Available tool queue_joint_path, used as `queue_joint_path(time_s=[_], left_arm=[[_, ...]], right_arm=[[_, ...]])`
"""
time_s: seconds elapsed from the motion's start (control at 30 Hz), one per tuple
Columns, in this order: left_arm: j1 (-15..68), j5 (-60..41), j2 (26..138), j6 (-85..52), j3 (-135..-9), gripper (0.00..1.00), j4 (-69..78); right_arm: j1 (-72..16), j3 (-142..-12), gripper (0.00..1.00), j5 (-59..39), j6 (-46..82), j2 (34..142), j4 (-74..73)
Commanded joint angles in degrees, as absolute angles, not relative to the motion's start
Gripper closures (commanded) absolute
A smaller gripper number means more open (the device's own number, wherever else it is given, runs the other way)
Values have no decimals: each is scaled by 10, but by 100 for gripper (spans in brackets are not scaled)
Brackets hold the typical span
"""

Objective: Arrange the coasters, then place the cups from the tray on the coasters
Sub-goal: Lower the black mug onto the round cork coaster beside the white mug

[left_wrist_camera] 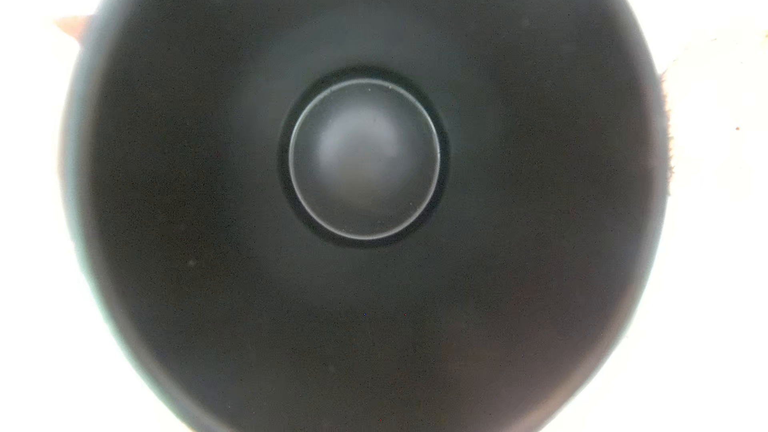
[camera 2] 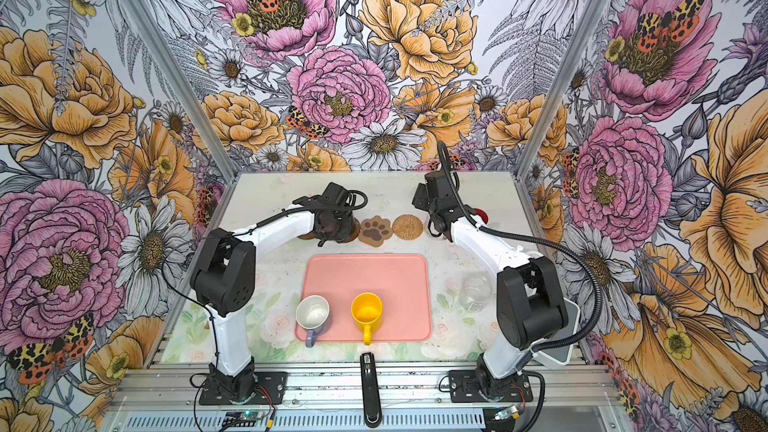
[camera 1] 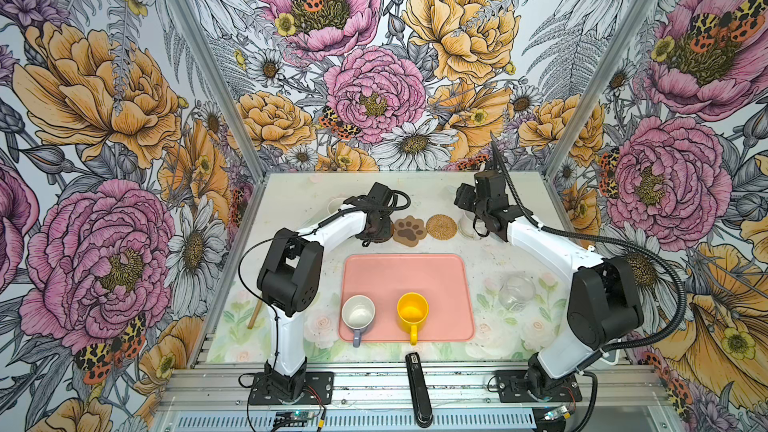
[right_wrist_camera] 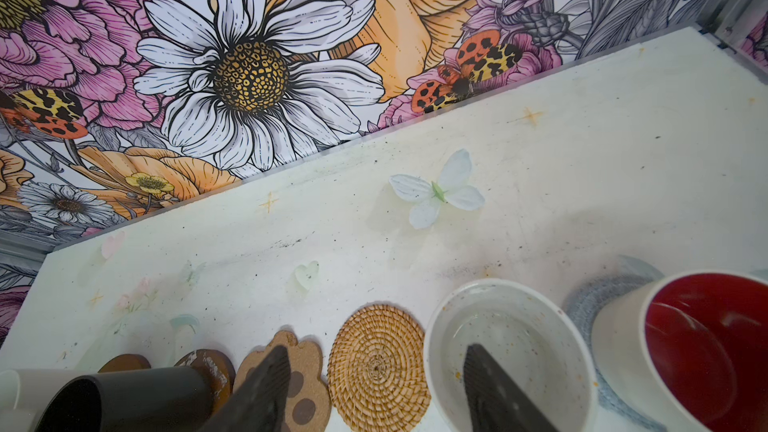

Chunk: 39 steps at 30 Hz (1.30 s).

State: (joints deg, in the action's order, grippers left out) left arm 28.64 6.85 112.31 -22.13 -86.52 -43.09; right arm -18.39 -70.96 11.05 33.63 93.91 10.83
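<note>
The pink tray (camera 1: 415,268) holds a lavender cup (camera 1: 358,313) and a yellow cup (camera 1: 412,310). Behind it the coasters lie in a row: brown discs (right_wrist_camera: 212,367), the paw one (camera 1: 409,230), a golden woven one (camera 1: 441,226). My left gripper (camera 1: 374,230) is down over the black cup (left_wrist_camera: 365,160) on a brown disc and seems shut on its rim; the fingers are lost in the dark. My right gripper (right_wrist_camera: 376,396) is open, with its fingers in the air above the cups. The red-inside cup (right_wrist_camera: 685,347) stands on the pale blue coaster (right_wrist_camera: 594,297).
A plain white cup (camera 1: 336,203) stands behind my left arm. A clear glass jar (camera 1: 516,290) sits right of the tray. A wooden stick (camera 1: 254,313) lies at the left edge, a black device (camera 1: 417,388) on the front rail, a fabric butterfly (right_wrist_camera: 436,195) near the back wall.
</note>
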Motion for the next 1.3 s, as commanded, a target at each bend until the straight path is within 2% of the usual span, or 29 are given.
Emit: queue_joint_path(time_s=[0.0, 0.2, 0.9, 1.27], left_arm=[[289, 87, 1121, -225, -872, 100, -403], [289, 85, 1121, -225, -873, 99, -406], [291, 76, 1121, -224, -885, 74, -415], [294, 91, 1106, -227, -884, 68, -419]], right_arm=[[-182, -712, 32, 107, 341, 947, 97], [-182, -712, 32, 108, 341, 947, 97], [-182, -714, 32, 105, 340, 945, 96], [-180, -711, 32, 104, 340, 944, 95]])
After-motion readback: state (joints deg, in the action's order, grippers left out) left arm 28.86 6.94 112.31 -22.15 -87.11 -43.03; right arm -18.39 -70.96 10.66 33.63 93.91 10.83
